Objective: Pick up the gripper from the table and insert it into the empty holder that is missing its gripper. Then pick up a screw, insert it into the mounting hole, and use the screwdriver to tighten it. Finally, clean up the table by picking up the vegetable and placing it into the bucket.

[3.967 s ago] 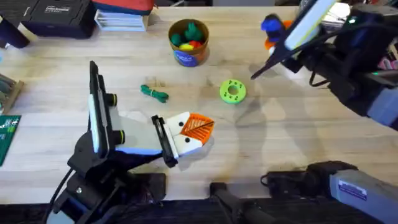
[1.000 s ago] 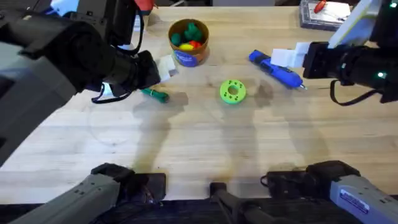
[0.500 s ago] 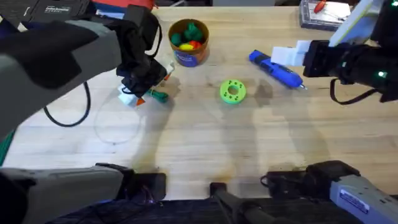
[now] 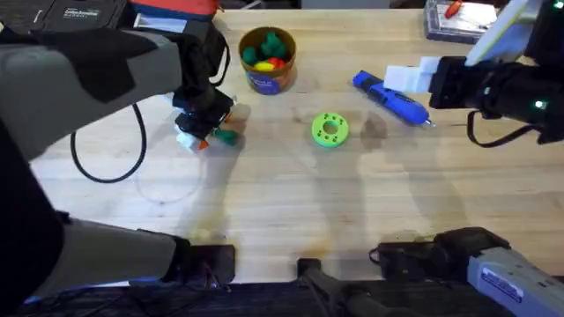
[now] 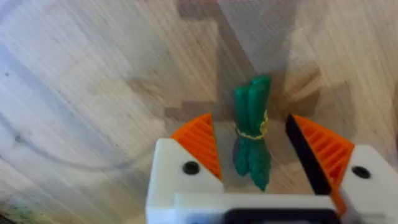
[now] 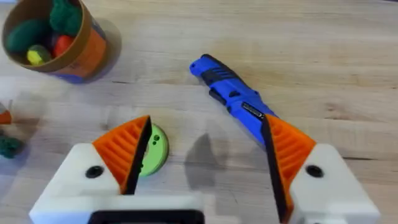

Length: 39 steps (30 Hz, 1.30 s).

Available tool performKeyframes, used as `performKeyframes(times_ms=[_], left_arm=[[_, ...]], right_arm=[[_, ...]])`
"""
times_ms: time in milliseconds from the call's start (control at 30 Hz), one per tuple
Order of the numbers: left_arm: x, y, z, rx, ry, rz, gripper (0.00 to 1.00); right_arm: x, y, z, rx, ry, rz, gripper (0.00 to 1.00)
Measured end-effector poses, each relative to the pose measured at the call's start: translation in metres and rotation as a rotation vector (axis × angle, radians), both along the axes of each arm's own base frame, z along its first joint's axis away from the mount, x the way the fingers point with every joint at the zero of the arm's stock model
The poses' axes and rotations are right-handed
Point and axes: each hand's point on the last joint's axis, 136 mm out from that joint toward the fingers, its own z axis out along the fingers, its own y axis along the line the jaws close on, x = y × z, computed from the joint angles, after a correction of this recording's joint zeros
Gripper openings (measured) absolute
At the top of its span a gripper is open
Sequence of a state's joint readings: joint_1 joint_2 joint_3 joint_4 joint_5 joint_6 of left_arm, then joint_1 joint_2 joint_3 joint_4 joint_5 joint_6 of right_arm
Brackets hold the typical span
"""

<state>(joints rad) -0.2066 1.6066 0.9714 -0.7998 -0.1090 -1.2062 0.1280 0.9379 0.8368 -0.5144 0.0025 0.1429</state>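
A: Which step are you on?

B: Cleanup, I reckon. I'm hanging the left gripper over the vegetable; fingers spread, orange pads either side of it, not pinching yet. Veg is lying flat on the table, near the bucket.

A: And the right arm?

B: Right gripper is idling open, gripping nothing, w/ the screwdriver lying on the wood just past its fingers, beside the green disc.

A: Next move?

B: I'm thinking: drop a touch, close on the veg's middle, lift, then carry it over to the bucket & let go above the rim. It's thin, so it could slip sideways if I'm off-centre.
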Motion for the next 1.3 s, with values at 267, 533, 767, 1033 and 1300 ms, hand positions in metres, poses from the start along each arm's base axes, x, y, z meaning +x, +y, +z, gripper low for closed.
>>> performKeyframes(times_ms=[267,533,767,1033,1300], left_arm=[[-0.002,-0.002,-0.001,-0.015,0.011,0.004,0.020],[0.005,-0.017,0.034,-0.088,-0.027,-0.062,0.019],[0.067,-0.037,0.130,-0.163,-0.340,-0.155,0.019],[0.121,-0.066,0.178,-0.229,-0.618,-0.270,0.019],[0.148,-0.117,0.151,-0.286,-0.642,-0.375,0.019]], right_arm=[[0.000,0.000,0.000,0.000,-0.002,0.000,0.994],[0.000,0.000,0.000,0.000,-0.002,0.000,0.994],[0.000,0.000,0.000,0.000,-0.002,0.000,0.994],[0.000,0.000,0.000,0.000,-0.002,0.000,0.994],[0.000,0.000,0.000,0.000,-0.002,0.000,0.993]])
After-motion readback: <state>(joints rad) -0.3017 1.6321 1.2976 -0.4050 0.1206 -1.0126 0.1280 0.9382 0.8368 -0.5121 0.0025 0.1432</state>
